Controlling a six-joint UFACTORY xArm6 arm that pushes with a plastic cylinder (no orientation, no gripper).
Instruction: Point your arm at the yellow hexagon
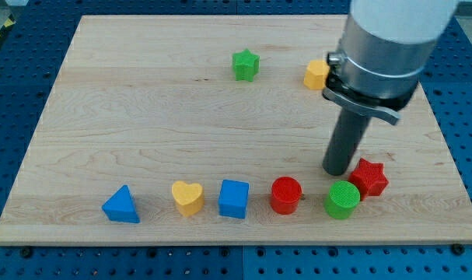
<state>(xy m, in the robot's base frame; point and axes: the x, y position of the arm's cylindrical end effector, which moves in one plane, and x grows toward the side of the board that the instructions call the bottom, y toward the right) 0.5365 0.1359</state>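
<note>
The yellow hexagon (pixel 316 75) lies near the view's top right on the wooden board (pixel 142 117), partly hidden by my arm's grey body. My tip (pixel 338 171) rests on the board well below the hexagon, toward the view's bottom. The tip is just left of the red star (pixel 369 177) and just above the green cylinder (pixel 343 200).
A green star (pixel 246 64) lies left of the yellow hexagon. Along the view's bottom lie a blue triangle (pixel 121 205), a yellow heart (pixel 187 197), a blue cube (pixel 234 198) and a red cylinder (pixel 286 194).
</note>
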